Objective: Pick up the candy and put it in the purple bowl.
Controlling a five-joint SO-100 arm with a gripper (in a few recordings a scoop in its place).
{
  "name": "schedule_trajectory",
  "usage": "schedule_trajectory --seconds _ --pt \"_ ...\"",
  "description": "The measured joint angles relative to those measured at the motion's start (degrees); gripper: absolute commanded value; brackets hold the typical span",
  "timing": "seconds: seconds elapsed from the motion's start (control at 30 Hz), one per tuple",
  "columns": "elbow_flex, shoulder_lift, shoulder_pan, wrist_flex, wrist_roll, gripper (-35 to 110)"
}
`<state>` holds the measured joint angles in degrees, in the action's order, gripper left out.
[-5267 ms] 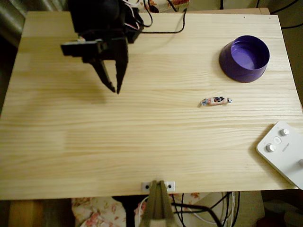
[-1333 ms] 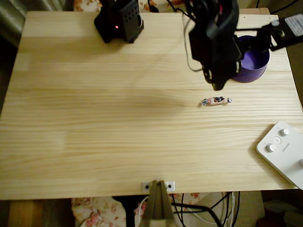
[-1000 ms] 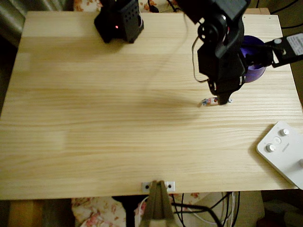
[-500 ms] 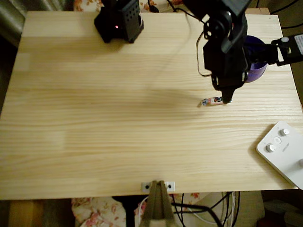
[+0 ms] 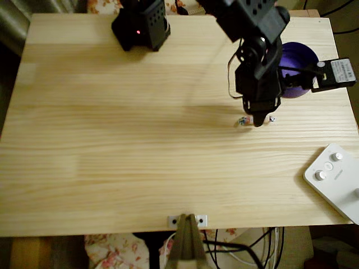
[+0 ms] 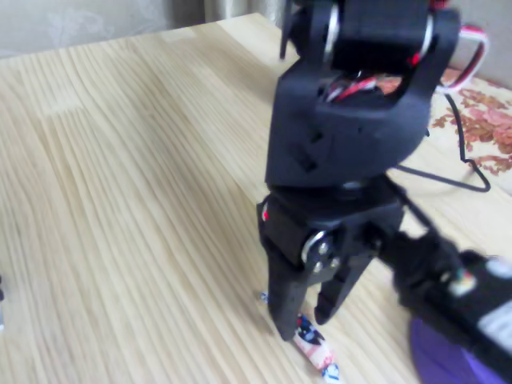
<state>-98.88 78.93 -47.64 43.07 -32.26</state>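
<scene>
The candy [image 6: 314,350], a small pinkish-white wrapped sweet, lies on the wooden table. In the overhead view only its twisted ends [image 5: 242,120] stick out on either side of the black gripper [image 5: 258,120]. The gripper [image 6: 304,322] points down at a slant at the candy, open, with one finger on each side of it and the tips at or just above the table. The purple bowl [image 5: 301,60] stands behind and to the right of the gripper in the overhead view, partly covered by the arm. Its rim [image 6: 448,364] shows at the bottom right of the fixed view.
A white device with round knobs [image 5: 335,179] lies at the table's right front edge. The arm's black base [image 5: 141,23] sits at the back edge. A black bracket with a white label [image 5: 332,73] juts out beside the bowl.
The arm swung from the back left across to the candy and came down over it. In the last half second the gripper shifted slightly left and now covers the candy's middle.
</scene>
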Motion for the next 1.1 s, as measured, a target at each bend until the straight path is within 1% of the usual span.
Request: schedule_trajectory --seconds 0.2,0.43,0.67,0.77,0.93,1.1 --pt "-0.1 -1.3 0.5 -1.3 0.1 6" --pt "-0.4 -1.8 0.4 -2.4 0.0 1" --pt "-0.4 -1.8 0.4 -2.3 1.8 0" --pt "-0.4 -1.1 0.9 -0.6 3.3 0" --pt "-2.6 4.0 2.4 2.9 6.7 0" --pt "-4.5 14.9 1.7 6.4 10.5 0"
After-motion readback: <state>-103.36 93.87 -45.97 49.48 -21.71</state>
